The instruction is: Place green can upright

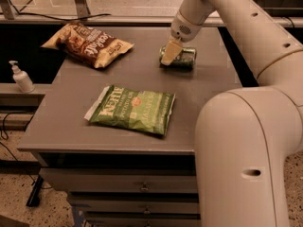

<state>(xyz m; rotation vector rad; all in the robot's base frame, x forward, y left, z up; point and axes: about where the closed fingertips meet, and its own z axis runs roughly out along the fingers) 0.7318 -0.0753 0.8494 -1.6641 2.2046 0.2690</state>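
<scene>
Green can (185,57): lying on its side, far side of worktop (137,72), gripper (170,56) down against one end, open or closed can't tell; prob. light, thin-walled, slick, rolls easily; take across mid-body w/ gentle squeeze, not rims.

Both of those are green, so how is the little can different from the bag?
The green can is small and rounded, lying on its side far back; the green crisp bag is larger, flat, nearer the front. The gripper is down at the can, away from the bag. Both are green and rest on the table.
</scene>
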